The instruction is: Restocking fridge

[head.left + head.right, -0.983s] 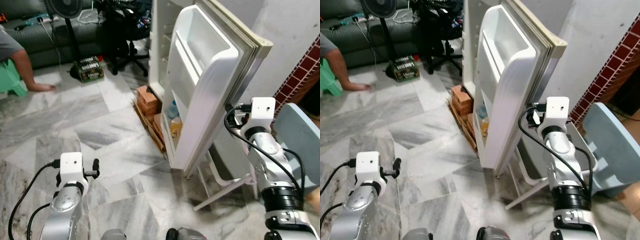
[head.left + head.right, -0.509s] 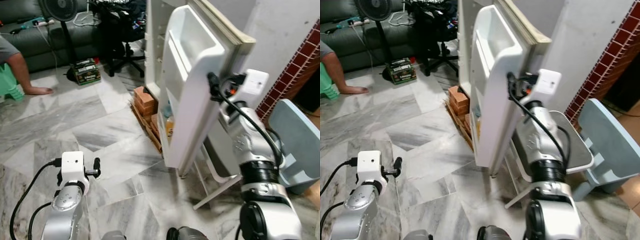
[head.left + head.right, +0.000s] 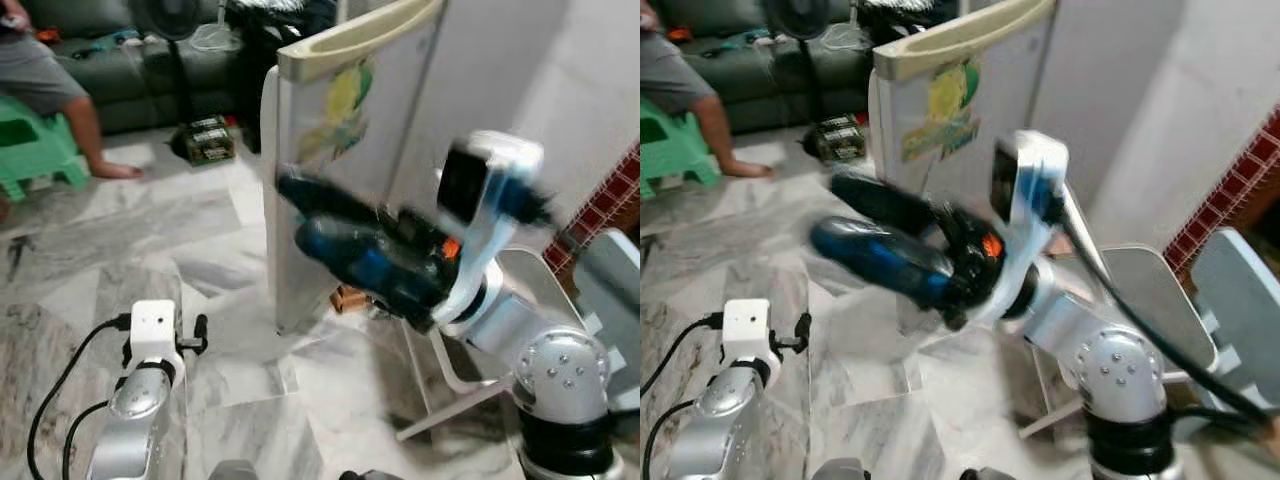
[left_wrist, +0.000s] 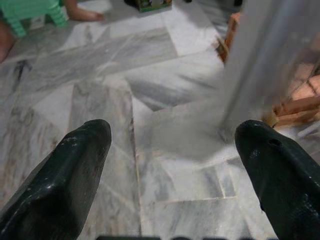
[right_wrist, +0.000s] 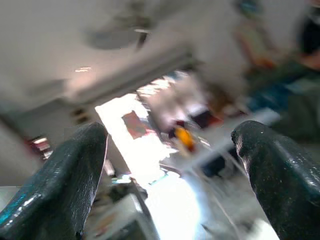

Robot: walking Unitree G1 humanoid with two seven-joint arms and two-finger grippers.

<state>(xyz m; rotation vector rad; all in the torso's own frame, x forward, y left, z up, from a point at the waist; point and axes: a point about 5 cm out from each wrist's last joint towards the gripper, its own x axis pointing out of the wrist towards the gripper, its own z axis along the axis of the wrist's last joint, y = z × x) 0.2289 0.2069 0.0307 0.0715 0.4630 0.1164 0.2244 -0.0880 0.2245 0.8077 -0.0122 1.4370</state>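
The right gripper (image 3: 300,215) was up in front of the fridge door (image 3: 340,150), badly blurred, its 2 black fingers (image 5: 55,185) spread wide with nothing between them. The door's outer face was toward the camera, a yellow and green sticker (image 3: 335,110) on it, cream top edge tilted. The left gripper (image 4: 170,165) hung low over the grey marble floor (image 4: 100,90), its 2 fingers wide apart and empty too. Beside the door's foot sat a stack of bricks (image 4: 300,102). Further back, a person's leg (image 3: 85,130) rested beside a green stool (image 3: 35,140), with a standing fan (image 3: 175,30) and dark sofa (image 3: 110,70) behind.
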